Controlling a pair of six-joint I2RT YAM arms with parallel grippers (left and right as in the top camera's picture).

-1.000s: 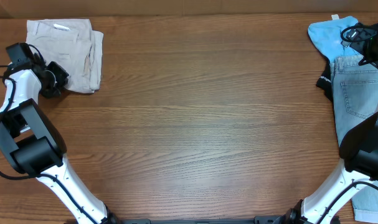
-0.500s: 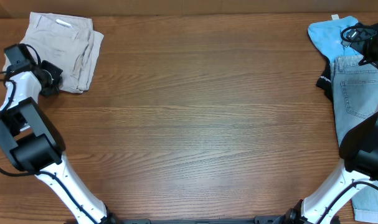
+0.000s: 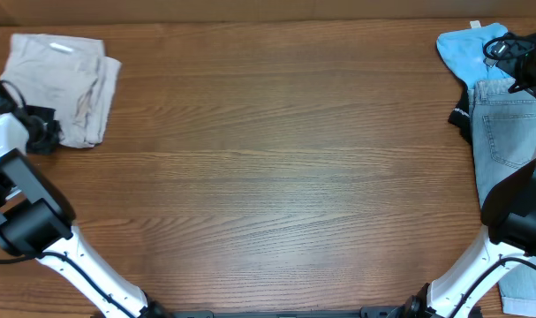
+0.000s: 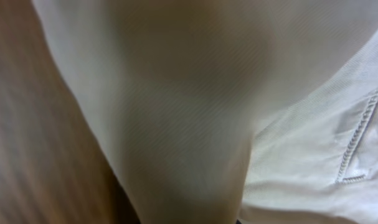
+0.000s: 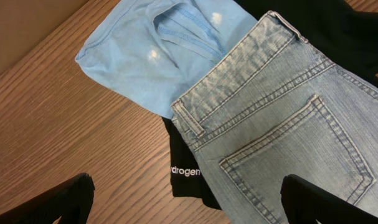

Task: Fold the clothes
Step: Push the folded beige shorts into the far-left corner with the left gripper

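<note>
The folded pale beige khaki shorts (image 3: 60,84) lie at the table's far left corner, white waistband label on top. My left gripper (image 3: 40,134) is at their near left edge, shut on the fabric. In the left wrist view the beige cloth (image 4: 176,112) fills most of the frame and hides the fingers. At the far right lie a sky-blue top (image 3: 466,53), light-blue denim shorts (image 3: 506,132) and a black garment (image 3: 462,115) under them. My right gripper (image 5: 189,208) hovers open over the denim shorts (image 5: 282,124), the black garment (image 5: 185,177) and the blue top (image 5: 145,56).
The wooden table (image 3: 276,177) stretches between the two piles. The khaki shorts sit close to the table's left and back edges. The denim shorts run down the right edge toward the front.
My left gripper has moved left and pulled the khaki shorts with it toward the table's left edge. The right arm and the right-hand pile have not moved.
</note>
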